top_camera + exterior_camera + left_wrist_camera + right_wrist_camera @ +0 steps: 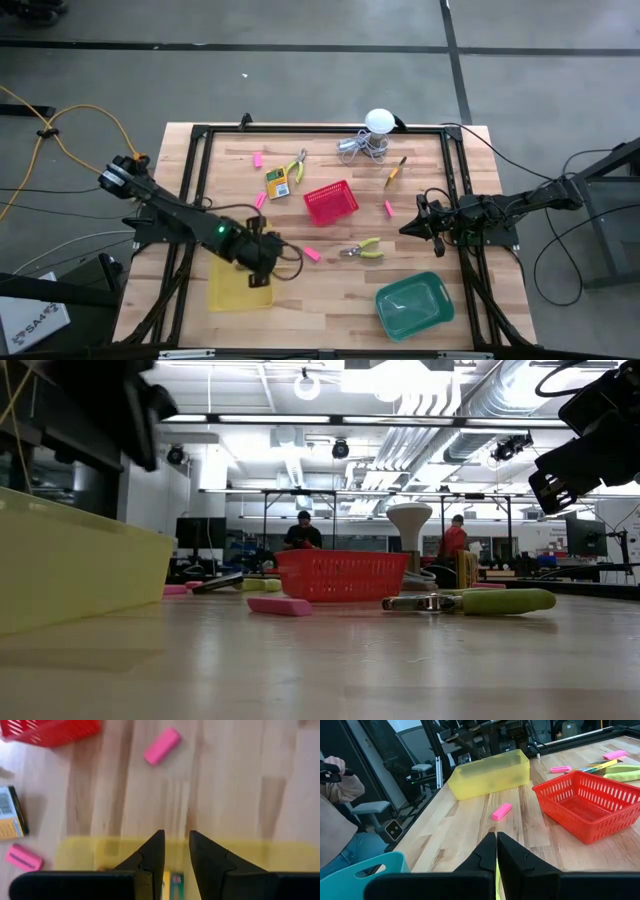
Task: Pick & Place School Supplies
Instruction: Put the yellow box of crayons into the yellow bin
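My left claw [262, 262], slightly parted, hangs over the yellow tray [228, 285]; a pink eraser [312, 254] and pliers [362, 250] lie nearby. My right claw [408, 228] is closed.

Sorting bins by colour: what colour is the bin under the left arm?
Translucent yellow bin, clearest in the right wrist view.

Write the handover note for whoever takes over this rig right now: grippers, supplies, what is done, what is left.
Left gripper: over the yellow tray. A yellow-and-green box shows just under it; I cannot tell whether it is held or lying in the tray.
Right gripper: shut, hovering at the table's right edge, with nothing in it.
Loose on the table: crayon box, the far pliers beside it, the near pliers, and pink erasers scattered about.
Done: at most that one box.
Left: all the loose supplies.
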You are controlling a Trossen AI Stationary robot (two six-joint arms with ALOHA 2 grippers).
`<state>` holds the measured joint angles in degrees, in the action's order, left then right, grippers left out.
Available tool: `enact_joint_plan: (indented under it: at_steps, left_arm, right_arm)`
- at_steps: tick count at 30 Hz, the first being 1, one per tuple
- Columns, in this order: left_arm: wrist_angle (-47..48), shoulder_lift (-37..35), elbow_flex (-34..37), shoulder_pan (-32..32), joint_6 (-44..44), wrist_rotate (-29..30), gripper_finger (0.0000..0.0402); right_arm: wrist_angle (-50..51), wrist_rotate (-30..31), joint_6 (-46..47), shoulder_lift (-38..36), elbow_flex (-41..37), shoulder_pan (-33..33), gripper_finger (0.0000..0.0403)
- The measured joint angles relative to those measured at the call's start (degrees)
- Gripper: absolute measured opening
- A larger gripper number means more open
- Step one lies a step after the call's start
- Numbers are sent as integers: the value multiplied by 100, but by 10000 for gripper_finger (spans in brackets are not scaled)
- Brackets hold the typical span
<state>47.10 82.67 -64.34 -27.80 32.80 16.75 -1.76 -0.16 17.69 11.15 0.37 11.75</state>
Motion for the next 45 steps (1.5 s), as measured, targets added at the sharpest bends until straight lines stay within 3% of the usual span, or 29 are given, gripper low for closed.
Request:
enact_joint_plan:
  at_steps: [7,14,23,30,45]
  left_arm:
    - [-562,0,0,568,-383,3,83]
    - [-1872,38,-3,1190,-1338,-57,83]
    - [-2556,151,-4,1751,-1592,-298,83]
    - [-2699,149,-4,1804,-1742,-597,83]
    - [-3403,149,-2,1627,-1957,-622,83]
  right_arm:
    - [0,0,0,-1,1,-2,3]
    - [0,0,0,-1,-1,0,3]
    - [8,-2,0,5,-1,-2,3]
    - [13,-4,0,5,-1,-1,3]
    - [17,0,11,5,0,0,3]
